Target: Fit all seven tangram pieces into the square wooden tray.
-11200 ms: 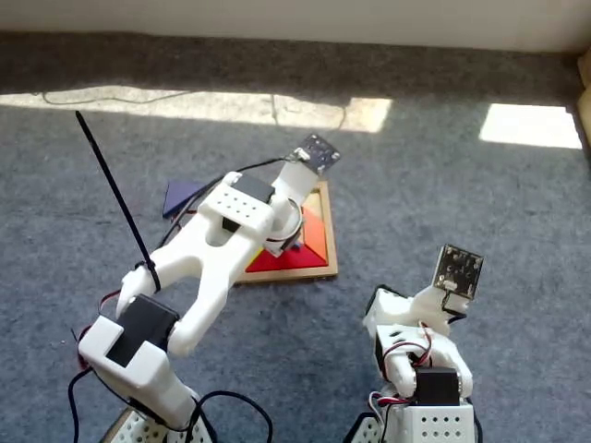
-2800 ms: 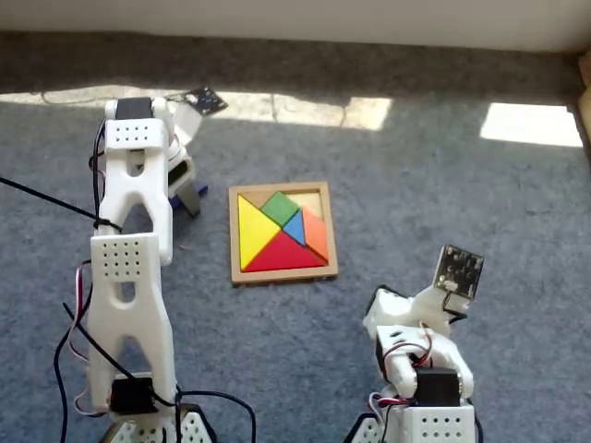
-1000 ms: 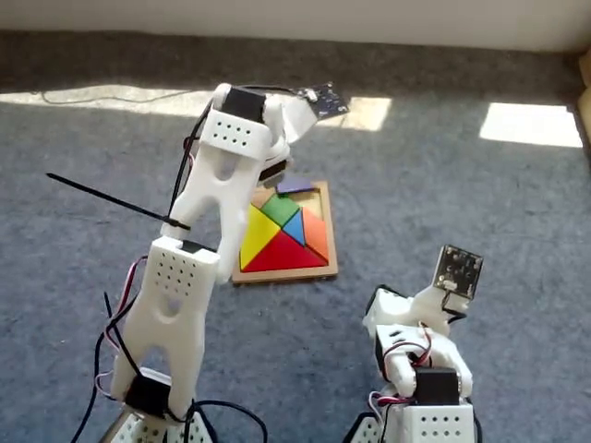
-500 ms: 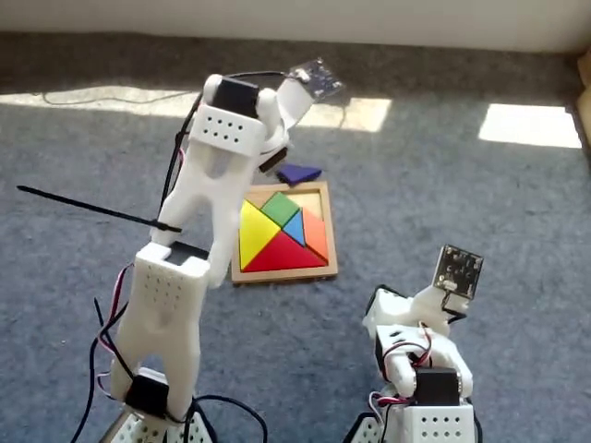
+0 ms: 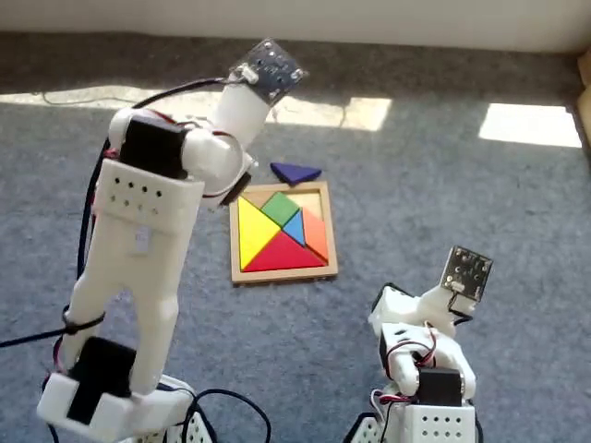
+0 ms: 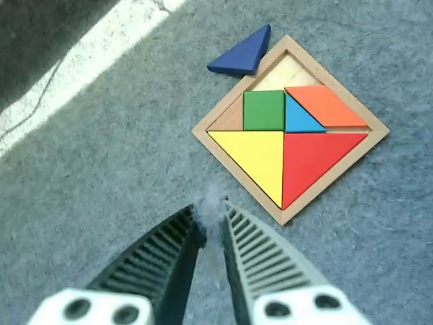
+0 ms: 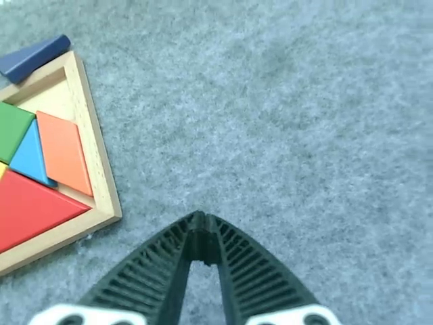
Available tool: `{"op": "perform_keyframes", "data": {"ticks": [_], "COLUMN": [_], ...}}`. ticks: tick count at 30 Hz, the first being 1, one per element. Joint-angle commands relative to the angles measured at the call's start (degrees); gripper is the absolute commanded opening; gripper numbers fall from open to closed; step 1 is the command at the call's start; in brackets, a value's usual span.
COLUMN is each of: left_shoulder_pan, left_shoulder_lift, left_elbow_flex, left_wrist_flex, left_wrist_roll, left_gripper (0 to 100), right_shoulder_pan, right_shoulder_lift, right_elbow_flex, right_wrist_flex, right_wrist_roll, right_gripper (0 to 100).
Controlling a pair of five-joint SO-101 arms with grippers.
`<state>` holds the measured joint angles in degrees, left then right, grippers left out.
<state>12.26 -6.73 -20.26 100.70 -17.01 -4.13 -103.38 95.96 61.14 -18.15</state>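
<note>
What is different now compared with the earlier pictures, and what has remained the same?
The left arm carried the dark blue triangle from the carpet left of the tray to the tray's far edge. It let the triangle go there, outside the tray, then drew back. The left gripper is now empty, fingers shut. The tray, the five pieces in it and the right gripper stayed as they were.

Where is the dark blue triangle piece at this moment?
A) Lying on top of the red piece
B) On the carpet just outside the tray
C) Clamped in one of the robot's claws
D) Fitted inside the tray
B: the dark blue triangle lies on the grey carpet beside the rim of the wooden tray, outside it.
</note>
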Motion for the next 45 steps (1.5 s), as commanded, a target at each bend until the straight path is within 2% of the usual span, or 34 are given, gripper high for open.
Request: {"op": "perform_keyframes", "data": {"ticks": [1,11,23,32,34,37,40,45], "left_shoulder_pan": [-4.7,-14.99,-26.59,-28.26,-28.26,-28.26,-27.82,-27.82], "left_shoulder_lift": [-14.64,-37.58,-55.78,-66.33,-68.18,-70.99,-73.45,-76.88], "left_elbow_flex": [13.93,51.65,82.86,99.56,102.46,104.4,105.89,107.82], "left_wrist_flex": [-5.36,-23.03,-41.49,-50.29,-51.69,-51.87,-51.78,-51.78], "left_wrist_roll": [2.81,3.6,3.6,3.6,3.6,3.6,3.6,3.6], "left_gripper": [5,5,5,5,5,5,5,5], "right_shoulder_pan": [0.57,0.57,0.57,0.75,3.3,8.31,8.04,6.46], "right_shoulder_lift": [-0.13,-0.13,-0.13,-0.13,-0.13,0.48,0.57,5.58], "right_elbow_flex": [7.08,7.08,7.08,7.08,6.2,-1.36,-9.45,-19.74], "right_wrist_flex": [-1.27,-1.27,-1.27,-0.92,-0.92,3.65,8.84,5.23], "right_wrist_roll": [0.35,0.44,0.44,0.44,0.44,3.78,9.49,8.09], "right_gripper": [0.5,0.5,0.5,0.5,0.5,0.5,0.5,0.5]}}
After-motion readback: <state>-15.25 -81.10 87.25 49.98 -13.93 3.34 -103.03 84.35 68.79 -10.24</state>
